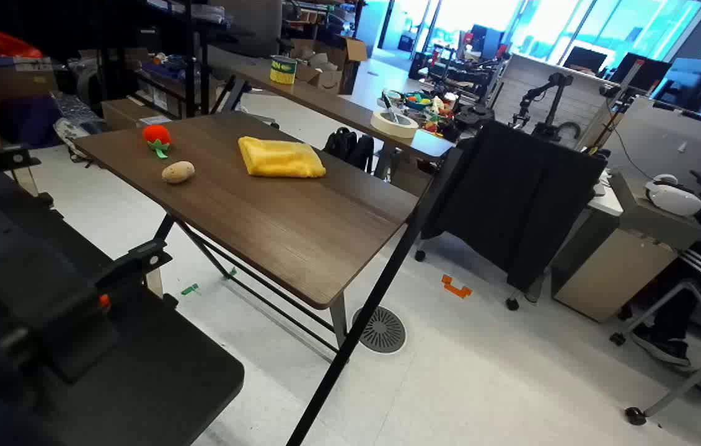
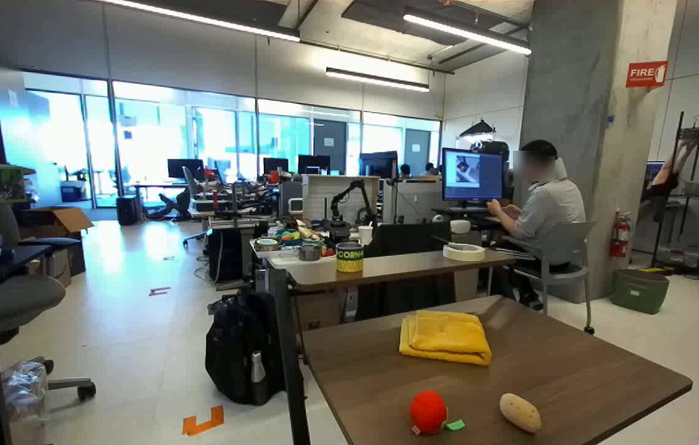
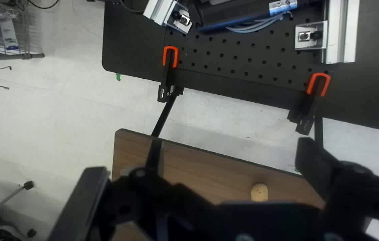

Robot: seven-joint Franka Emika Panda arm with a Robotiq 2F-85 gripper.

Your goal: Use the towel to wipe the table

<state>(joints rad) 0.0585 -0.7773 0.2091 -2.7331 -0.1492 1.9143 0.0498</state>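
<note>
Premises: a robotics lab of open-plan office type. Lab use is shown by a perforated black board (image 3: 241, 50) with orange-tipped clamps (image 3: 311, 103) at its edge in the wrist view, and by a black jointed robot arm (image 2: 337, 213) seen in both exterior views. Office use is shown by monitors (image 2: 314, 164), a seated person (image 2: 550, 207) facing a screen (image 2: 473, 176), and glass partitions (image 2: 222, 142). Strip lights (image 2: 467, 34), a concrete column (image 2: 571, 105) bearing a FIRE sign (image 2: 646, 74) and a fire extinguisher (image 2: 620, 233) indicate a workplace.

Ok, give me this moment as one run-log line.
gripper: open, empty | towel: folded on table, not held | red toy: on table | tan toy: on table
</note>
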